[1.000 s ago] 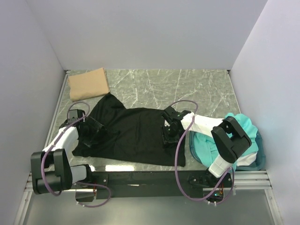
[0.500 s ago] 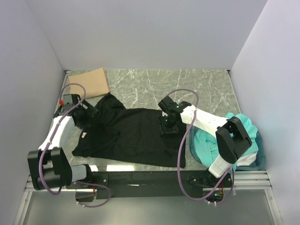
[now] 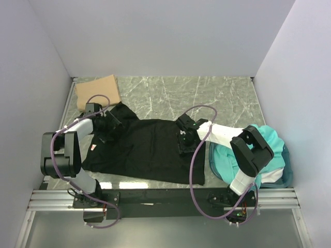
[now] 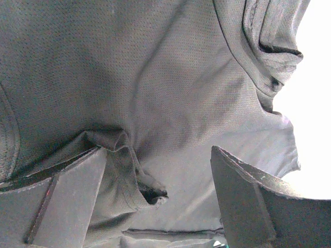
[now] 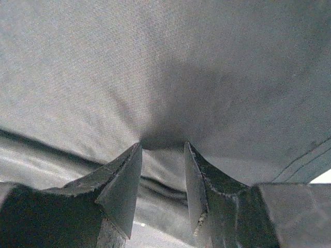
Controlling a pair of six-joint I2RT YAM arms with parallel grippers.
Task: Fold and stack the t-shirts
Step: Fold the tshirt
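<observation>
A black t-shirt [image 3: 142,150] lies spread across the middle of the table. My left gripper [image 3: 113,124] hovers low over its upper left part by the sleeve. The left wrist view shows that gripper [image 4: 155,170] open wide over a small raised fold of the black cloth [image 4: 129,165]. My right gripper [image 3: 184,143] rests on the shirt's right half. Its fingertips [image 5: 129,165] stand a little apart and press into the flat black cloth [image 5: 165,77], gripping nothing. A folded tan t-shirt [image 3: 98,92] lies at the far left corner. Teal t-shirts [image 3: 269,142] are heaped at the right.
The teal heap sits in a round translucent blue tub [image 3: 217,170] against the right wall. White walls close in the table on the left, back and right. The marbled tabletop [image 3: 207,98] shows behind the black shirt. The arms' mounting rail [image 3: 155,196] runs along the near edge.
My left gripper has swung from the shirt's left side a little up and right to its upper left part. The right gripper shifted slightly up on the shirt and stayed pressed down.
</observation>
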